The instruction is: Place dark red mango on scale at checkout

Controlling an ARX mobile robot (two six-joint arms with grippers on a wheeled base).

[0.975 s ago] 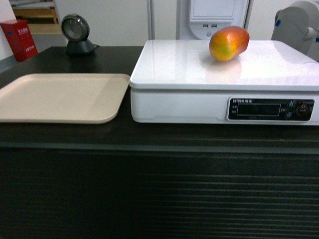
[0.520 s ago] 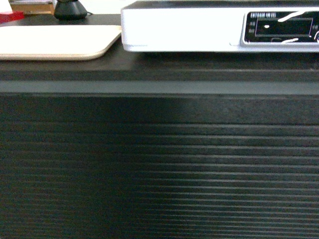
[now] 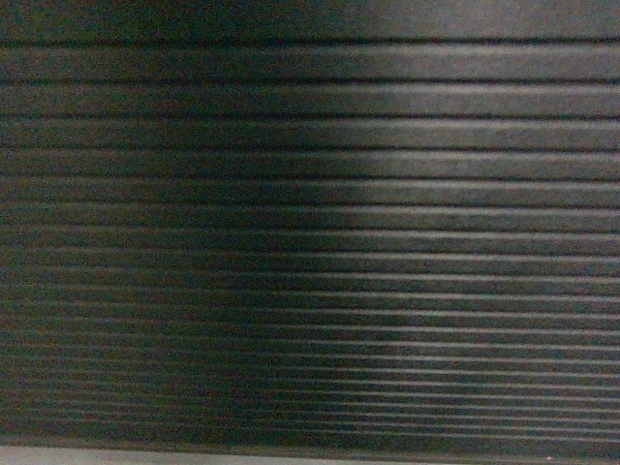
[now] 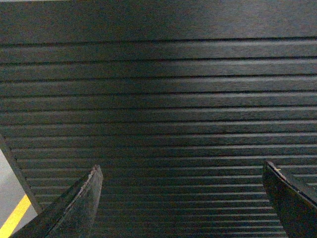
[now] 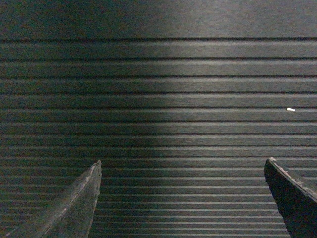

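Checkout front fills every view

Checkout (image 3: 310, 232) panel first: dark, hard, with long ridges running side to side. No mango or scale shows in any view, so where they are cannot be told. Left gripper (image 4: 181, 203) has its two dark pointed fingers (image 4: 74, 206) spread wide, holding nothing. Right gripper (image 5: 181, 201) is the same, wide apart and empty. A mango is likely smooth, roundish and easy to bruise, so hold its middle softly.

Two dark, near-black fingers on the left gripper (image 4: 181, 171), wedge-shaped, tapering to blunt tips, with matte, faintly scuffed surfaces and paler worn edges. Same build on the right gripper (image 5: 182, 166): two dark grey wedges, edges lightly worn. No cables, screws or markings visible.
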